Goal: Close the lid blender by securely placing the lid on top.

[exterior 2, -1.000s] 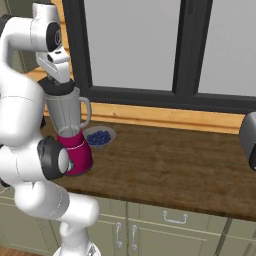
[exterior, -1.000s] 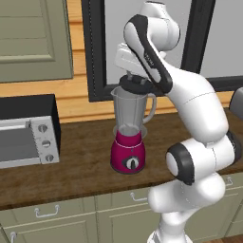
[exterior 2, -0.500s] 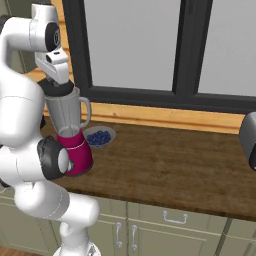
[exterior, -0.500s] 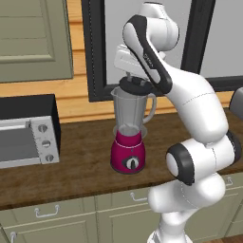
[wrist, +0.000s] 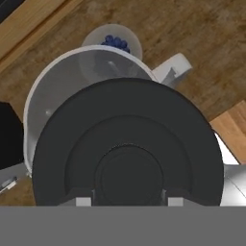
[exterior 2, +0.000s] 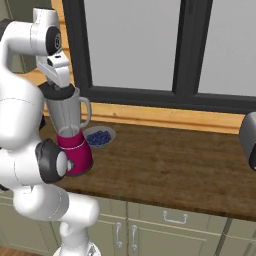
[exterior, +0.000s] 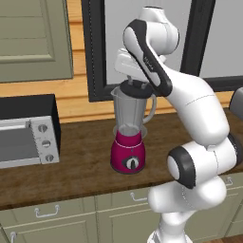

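Gripper (exterior: 135, 84) clamped on the lid (wrist: 127, 149), barely lower than a second ago, blender (exterior: 129, 128) mouth just below, lid off-centre, not seated.

Dark-framed window (exterior 2: 180, 55) above wooden counter (exterior 2: 170, 170); grey-green cabinets (exterior: 61, 218).
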